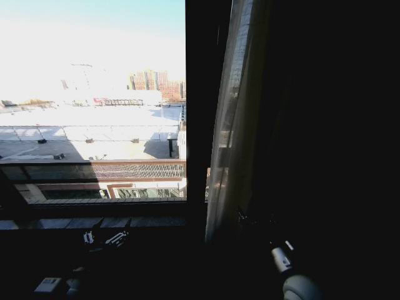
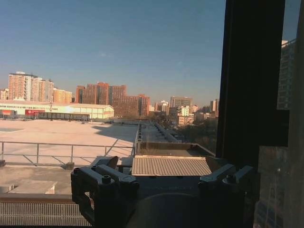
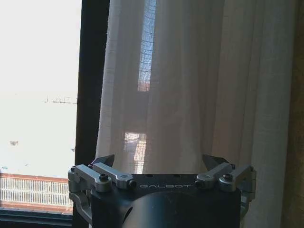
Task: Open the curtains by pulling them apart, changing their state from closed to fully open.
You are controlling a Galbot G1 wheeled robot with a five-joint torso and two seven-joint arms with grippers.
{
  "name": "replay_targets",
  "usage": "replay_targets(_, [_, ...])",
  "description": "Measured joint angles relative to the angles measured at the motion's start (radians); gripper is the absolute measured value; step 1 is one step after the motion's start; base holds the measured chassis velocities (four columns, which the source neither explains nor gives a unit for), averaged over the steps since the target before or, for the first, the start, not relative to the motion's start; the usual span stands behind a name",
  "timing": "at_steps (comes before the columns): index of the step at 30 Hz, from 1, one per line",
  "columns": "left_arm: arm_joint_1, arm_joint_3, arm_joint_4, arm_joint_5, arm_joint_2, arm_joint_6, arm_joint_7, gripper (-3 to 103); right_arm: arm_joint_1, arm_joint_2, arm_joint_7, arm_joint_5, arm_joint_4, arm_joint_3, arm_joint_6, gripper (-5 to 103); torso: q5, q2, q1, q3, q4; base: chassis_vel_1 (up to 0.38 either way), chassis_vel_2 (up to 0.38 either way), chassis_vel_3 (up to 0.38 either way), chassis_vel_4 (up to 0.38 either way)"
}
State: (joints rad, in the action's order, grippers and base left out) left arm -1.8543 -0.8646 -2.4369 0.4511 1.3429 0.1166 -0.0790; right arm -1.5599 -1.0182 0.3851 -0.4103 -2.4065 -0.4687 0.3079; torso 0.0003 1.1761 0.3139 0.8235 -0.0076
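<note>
The right gripper (image 3: 161, 161) faces the bunched sheer curtain (image 3: 190, 85) with fingers apart, while the left gripper (image 2: 164, 164), fingers also apart, faces bare window glass (image 2: 118, 57).

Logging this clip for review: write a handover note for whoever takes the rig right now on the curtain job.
Right gripper: open, facing the right curtain, fingers spread before its folds, nothing gripped.
Left gripper: open, empty, pointed at bare window glass with the city outside.
Curtains: in the head view the right curtain hangs bunched just right of the dark window frame bar. The pane to the left of the bar is uncovered.
Done: left side of the window looks open.
Left: the right curtain probably needs pulling farther right, though how far it has already travelled is too dark to judge.
</note>
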Motion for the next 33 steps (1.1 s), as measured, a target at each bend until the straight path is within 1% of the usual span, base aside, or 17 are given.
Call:
replay_targets(6, [0.000, 0.002, 0.001, -0.002, 0.013, 0.000, 0.000, 100, 0.019, 0.005, 0.000, -0.001, 0.013, 0.019, 0.001, 100, 0.0000, 0.000, 0.000, 0.000, 0.0000, 0.000, 0.000, 0.000, 0.000])
replay_targets(20, [0.013, 0.013, 0.006, -0.003, 0.020, 0.002, 0.000, 100, 0.019, 0.007, 0.002, 0.000, 0.012, 0.024, 0.001, 100, 0.0001, 0.000, 0.000, 0.000, 0.0000, 0.013, 0.039, -0.013, -0.034])
replay_targets(25, [0.013, 0.018, 0.006, -0.005, 0.027, 0.003, 0.000, 100, 0.016, 0.010, 0.003, 0.001, 0.009, 0.023, 0.001, 100, 0.0000, 0.000, 0.000, 0.000, -0.0001, 0.089, 0.121, -0.100, -0.123])
replay_targets(33, [0.007, 0.017, 0.004, -0.009, 0.040, 0.002, -0.001, 100, 0.010, 0.011, 0.003, 0.005, 0.005, 0.028, 0.001, 100, -0.0001, 0.000, 0.000, 0.000, 0.0001, 0.207, 0.225, -0.201, -0.211])
